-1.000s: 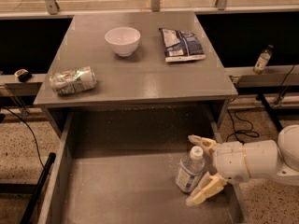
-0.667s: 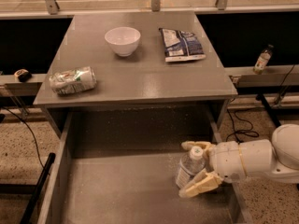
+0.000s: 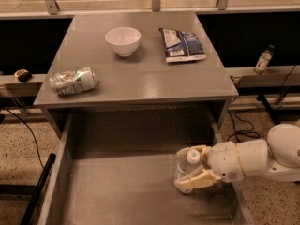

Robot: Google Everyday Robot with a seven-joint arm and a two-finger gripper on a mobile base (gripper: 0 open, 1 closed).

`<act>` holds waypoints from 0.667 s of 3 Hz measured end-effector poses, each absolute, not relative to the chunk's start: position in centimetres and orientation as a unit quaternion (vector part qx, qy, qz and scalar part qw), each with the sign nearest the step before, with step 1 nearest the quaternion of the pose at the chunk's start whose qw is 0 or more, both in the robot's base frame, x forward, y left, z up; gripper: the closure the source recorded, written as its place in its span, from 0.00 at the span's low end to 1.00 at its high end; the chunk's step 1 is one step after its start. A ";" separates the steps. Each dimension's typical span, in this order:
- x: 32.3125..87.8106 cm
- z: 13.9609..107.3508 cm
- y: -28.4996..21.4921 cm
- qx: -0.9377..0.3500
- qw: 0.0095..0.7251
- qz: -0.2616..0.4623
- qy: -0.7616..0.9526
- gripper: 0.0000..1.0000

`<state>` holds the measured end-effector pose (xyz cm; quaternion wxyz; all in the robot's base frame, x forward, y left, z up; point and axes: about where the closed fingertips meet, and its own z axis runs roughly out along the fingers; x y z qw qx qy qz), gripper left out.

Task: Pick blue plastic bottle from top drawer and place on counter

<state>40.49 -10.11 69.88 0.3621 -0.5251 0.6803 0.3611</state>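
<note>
1. Grey and speckled, the counter [image 3: 140,86] fills the upper half of the view, with railing posts behind it.
2. On it sit a white bowl [image 3: 123,40] at the back, a blue snack bag [image 3: 182,44] to the bowl's right, and a crushed can [image 3: 73,80] lying on its side near the front left edge.
3. A small bottle [image 3: 264,60] stands well apart on a ledge off to the right (not on the counter).
4. Below the counter's front edge the drawer [image 3: 117,186] is pulled out, its floor speckled too.
5. The bottle [image 3: 186,171] stands upright on the drawer floor near the right wall, white cap on top.
6. The gripper [image 3: 192,168] reaches in from the right on a white arm [image 3: 262,156] and sits at the bottle.
7. Its pale fingers [image 3: 199,182] are drawn in narrow around the bottle, one behind the cap end and one across the lower front, both against it.
8. Black cables [image 3: 243,125] trail over the terrazzo floor on the right side.
</note>
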 end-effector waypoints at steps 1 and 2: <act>40.5 71.9 -10.4 -0.534 0.393 0.344 0.665 0.88; 41.2 80.5 -15.3 -0.536 0.462 0.309 0.635 1.00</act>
